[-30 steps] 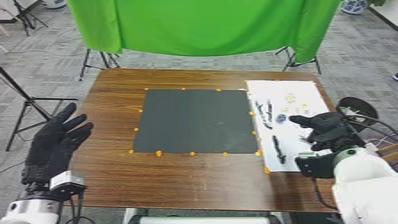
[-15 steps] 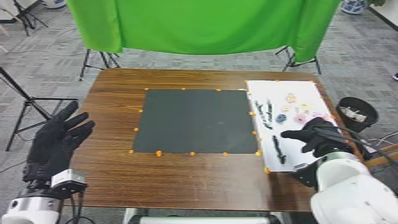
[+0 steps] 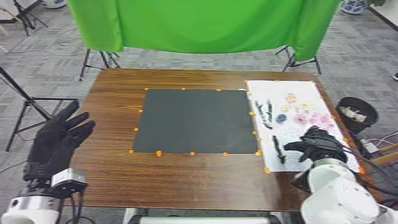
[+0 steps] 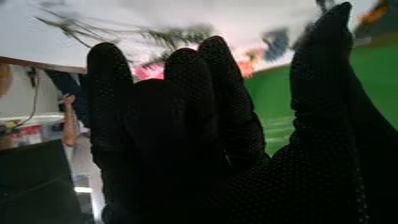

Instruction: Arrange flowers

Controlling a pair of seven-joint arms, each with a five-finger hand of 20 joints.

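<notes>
right hand [image 3: 320, 146] slid back, pink flowers [image 3: 316, 121] uncovered | fingers loose, nothing held | left hand [image 3: 55, 142] relaxed too | near stem [image 3: 279, 150] next imo

No readable text, labels, brands, numbers or signs appear anywhere in the head or right wrist views.

So there's a big green cloth [image 3: 204, 27] hanging past the far edge of the surface, with black stand legs [image 3: 86, 62] poking out below it, and a blue-and-white pot [image 3: 354, 7] farther back on the right, on grey carpet [image 3: 187, 61]. Another black stand [image 3: 32, 100] is off the left edge. Oh, and a dark bin [image 3: 360, 102] with some whitish stuff [image 3: 354, 115] in it is just beside the right edge.
</notes>
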